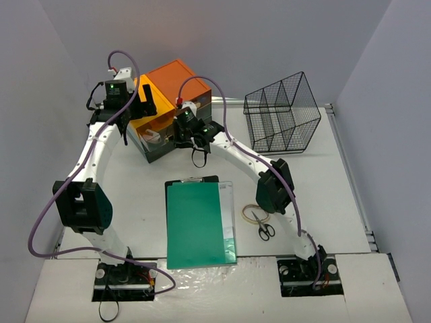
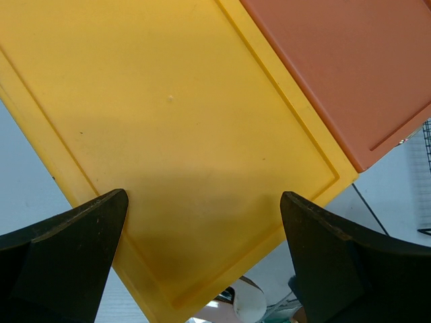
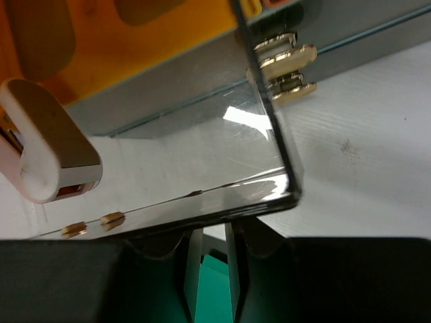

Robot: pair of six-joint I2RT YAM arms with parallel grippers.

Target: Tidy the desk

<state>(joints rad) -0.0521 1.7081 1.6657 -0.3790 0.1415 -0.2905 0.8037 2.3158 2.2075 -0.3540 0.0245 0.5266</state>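
The bench (image 1: 323,202) fills the floor of the overhead view. It is a flat, matte white rectangle whose long axis runs from the left edge to the right edge, with a thin metal rail (image 1: 353,182) along the right edge.

At the far-left corner stands a blocky drawer unit (image 1: 168,77). It has smooth plastic tops, one orange (image 2: 350,60) and one yellow (image 2: 188,134) with a shallow raised border. A clear drawer (image 3: 202,168) stands pulled out from its front. A rounded white object (image 3: 47,148) lies in the drawer, and glossy gold metal clips (image 3: 286,67) lie just past its corner.

A black wire basket (image 1: 283,114) with open grid walls sits at the far-right corner. A green clipboard (image 1: 199,225) lies flat at the middle of the near edge, its long side running near to far. Just to its right are a loop of rubber bands (image 1: 254,214) and small black-handled scissors (image 1: 264,229).

The left end effector (image 2: 203,198) hovers over the yellow top with its dark fingers spread wide, holding nothing. The right end effector (image 3: 209,249) is at the drawer's front edge. Its fingers are drawn to a narrow slit, and I cannot tell whether they pinch that edge.
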